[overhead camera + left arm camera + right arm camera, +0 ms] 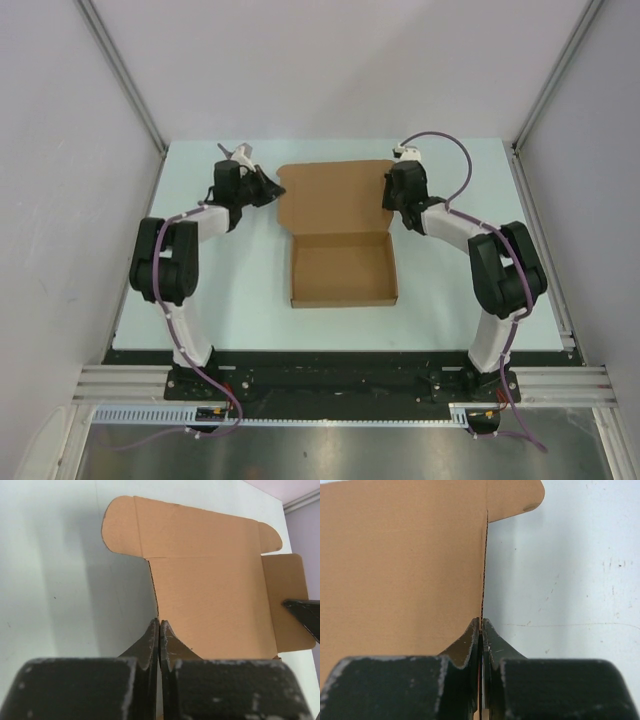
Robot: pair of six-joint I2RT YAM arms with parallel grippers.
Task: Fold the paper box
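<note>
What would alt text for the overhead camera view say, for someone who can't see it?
A half-folded brown paper box lies on a pale table, its near half a shallow tray, its lid open toward the far side. The left arm and right arm flank it, jaws pinching the lid's side edges.
</note>
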